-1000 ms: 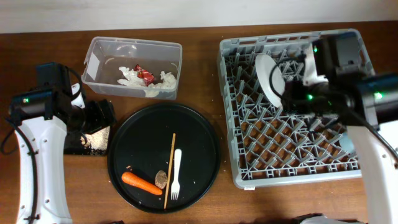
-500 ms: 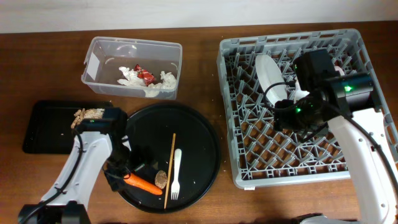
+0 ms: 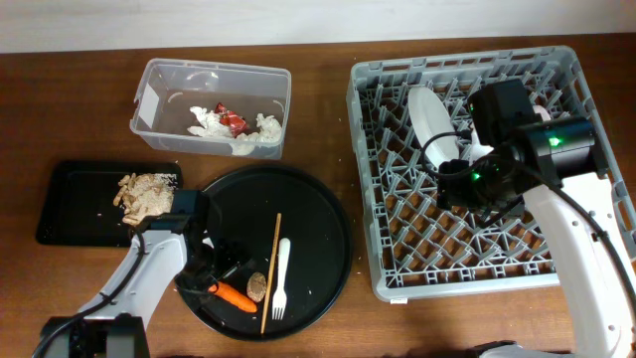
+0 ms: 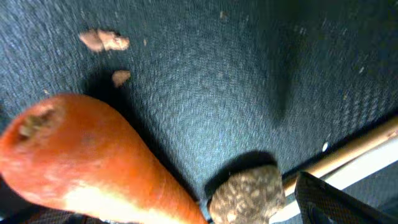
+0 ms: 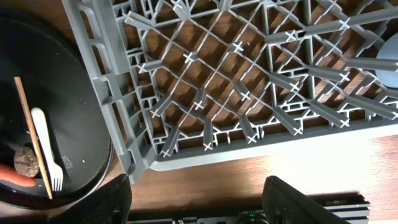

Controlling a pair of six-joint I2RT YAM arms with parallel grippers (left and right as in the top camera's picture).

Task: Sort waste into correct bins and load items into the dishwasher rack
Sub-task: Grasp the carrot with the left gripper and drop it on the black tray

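An orange carrot (image 3: pixel 237 296) and a small brown lump (image 3: pixel 256 286) lie on the round black tray (image 3: pixel 318 224), next to a white fork (image 3: pixel 282 276). My left gripper (image 3: pixel 211 281) is open and low over the tray. In the left wrist view the carrot (image 4: pixel 87 168) and the lump (image 4: pixel 245 196) lie between its fingers. My right gripper (image 3: pixel 465 184) is open and empty above the grey rack (image 3: pixel 397 283), which holds a white plate (image 3: pixel 429 124). The clear tub (image 3: pixel 149 85) holds tissues (image 3: pixel 260 131) and a red wrapper (image 3: pixel 231 121). Beige scraps (image 3: pixel 144 194) lie in the black rectangular tray (image 3: pixel 70 214).
A wooden chopstick (image 3: pixel 270 270) lies beside the fork. The right wrist view shows the rack's front corner (image 5: pixel 134 158), the fork (image 5: pixel 46 146) and a pale blue cup's edge (image 5: pixel 392 50). Bare table lies in front of the rack (image 5: pixel 261 168).
My left arm has swung from over the black rectangular tray to the carrot on the round tray. My right arm moved from the rack's back toward its middle, then stopped.
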